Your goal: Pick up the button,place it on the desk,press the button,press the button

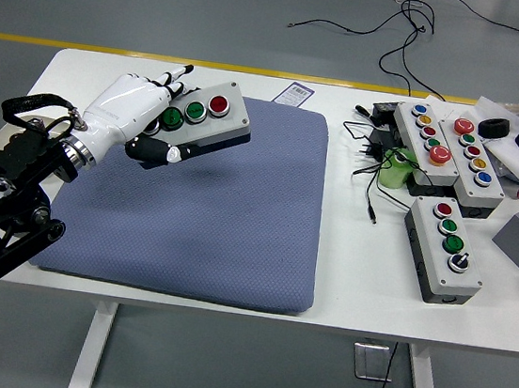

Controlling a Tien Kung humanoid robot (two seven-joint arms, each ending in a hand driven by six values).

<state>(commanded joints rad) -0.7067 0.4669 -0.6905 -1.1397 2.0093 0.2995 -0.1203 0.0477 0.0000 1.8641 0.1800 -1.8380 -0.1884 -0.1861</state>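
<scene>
The left robot hand (141, 115) gripped a grey button box (200, 121), fingers wrapped around its left end, holding it lifted and tilted above the far left part of the blue mat (228, 219) on the white desk (342, 289). Its green and red buttons faced up. Three similar boxes (444, 247) sat at the right.

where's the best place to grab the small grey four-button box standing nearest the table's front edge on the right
Probably across its two long side walls, coming down from above. The grey four-button control box lies flat, buttons up, so the top face is crowded, while its long, straight sides look free. Its far end sits close to black cables and the longer grey button boxes, so approach from the near side.
</scene>
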